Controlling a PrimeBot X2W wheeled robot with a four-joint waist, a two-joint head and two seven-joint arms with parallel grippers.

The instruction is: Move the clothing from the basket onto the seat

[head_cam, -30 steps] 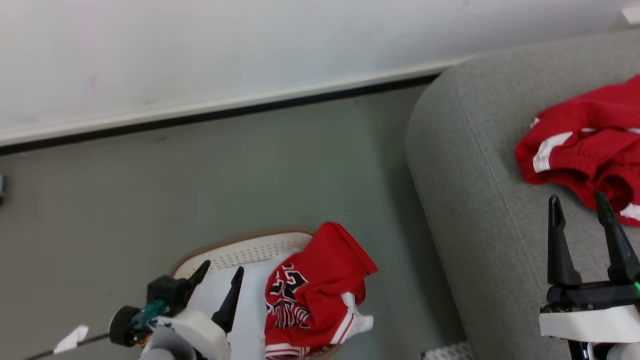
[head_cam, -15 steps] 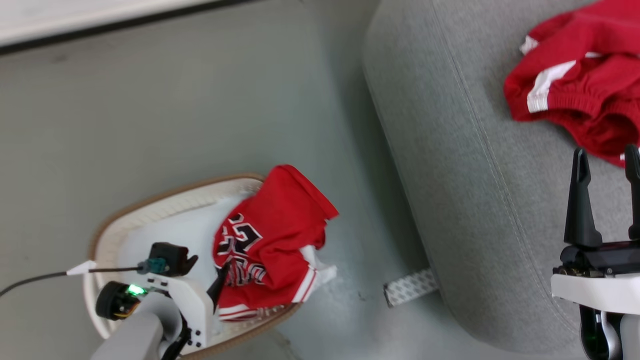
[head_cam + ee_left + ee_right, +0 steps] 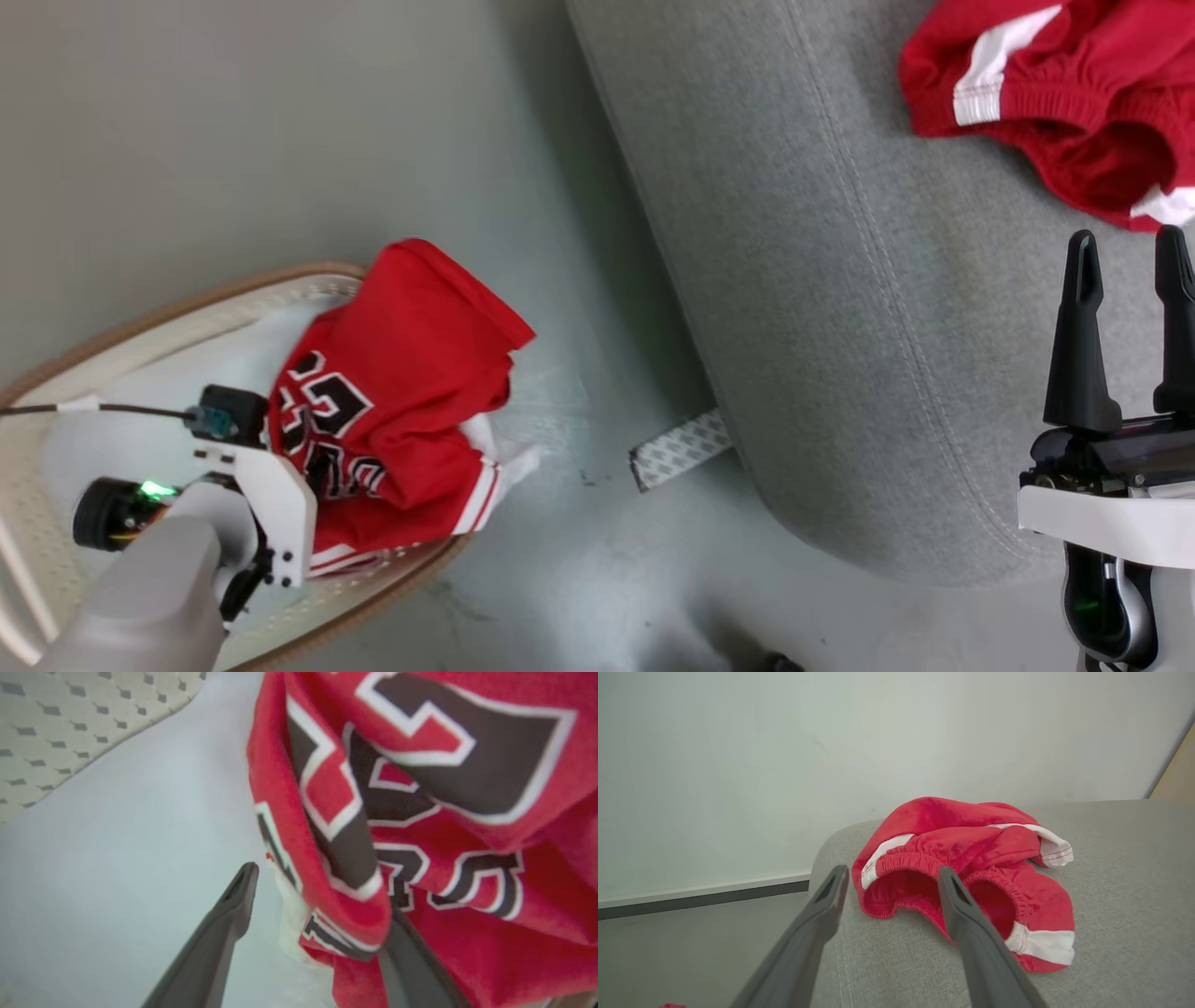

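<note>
Grey floor [image 3: 280,140]: jersey [image 3: 401,373] in basket [image 3: 168,322], shorts [image 3: 1055,93] on sofa [image 3: 794,280]

On the floor, the basket is seen at the lower left of the head view, near the sofa's rounded end but apart from it. The jersey is heaped in the basket's sofa-side half, its upper edge draped over the brown rim, with black-and-white numerals facing up. A pale cushion [image 3: 149,373] is laid beneath it.

The left gripper [image 3: 317,905] is lowered into the basket with its jaws spread wide and nothing clamped. One finger is shown over the cushion, while the tip of the other is covered by a fold of the jersey.

The shorts are crumpled on the sofa's top, well apart from the basket, with white side stripes and an elastic waistband showing. The right gripper [image 3: 1127,241] is held above the sofa, jaws fully apart and empty. Its fingertips are placed just short of the shorts in the head view, and in the right wrist view the waistband opening is framed between them.

A white wall [image 3: 831,742] with a dark skirting line is seen behind the sofa. A patterned strip [image 3: 680,450] is seen on the floor at the sofa's base.
</note>
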